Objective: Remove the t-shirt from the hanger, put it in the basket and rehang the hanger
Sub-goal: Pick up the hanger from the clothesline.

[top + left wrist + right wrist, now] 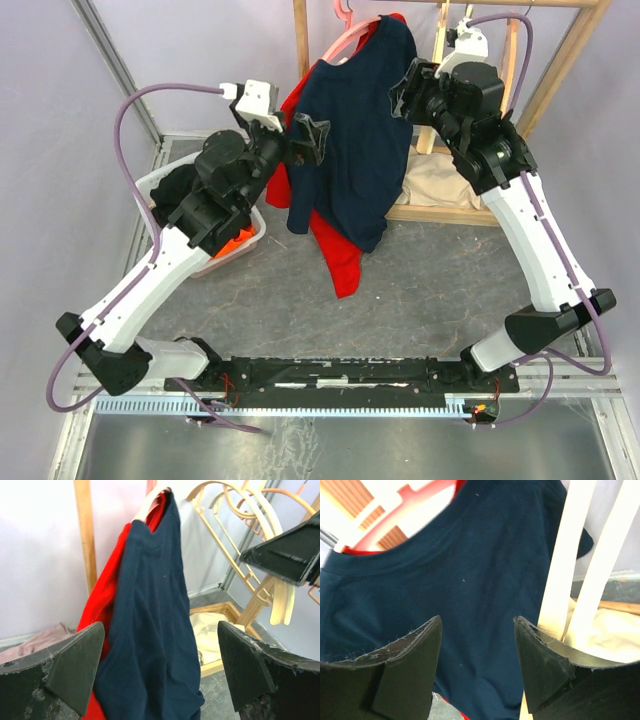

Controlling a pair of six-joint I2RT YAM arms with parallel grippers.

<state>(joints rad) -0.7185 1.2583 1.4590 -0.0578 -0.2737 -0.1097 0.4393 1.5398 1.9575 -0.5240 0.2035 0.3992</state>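
1. Navy jersey, the t-shirt (352,130) hangs from a pink hanger (338,45) on the wooden rack (555,70). A red garment (345,265) sits directly behind it, seemingly on the same hanger.
2. The fabric looks light, soft and limp. I judge it will stretch and bunch under a pull instead of keeping its shape, and the neckline may snag on the hanger's arms.
3. The left gripper (308,140) has its jaws spread wide with nothing between them. It sits just beside the shirt's left edge, at about sleeve height.
4. The right gripper (408,92) is only partly open and empty. It is close to the shirt's right shoulder, near the empty wooden hangers.
5. The best hold is probably a pinched fold at a shoulder seam or beside the collar, where the cloth can be slid off the hanger's arm. A grip low on the body would likely only stretch it.
6. The red layer lies touching the navy one, so a deep pinch risks taking both.
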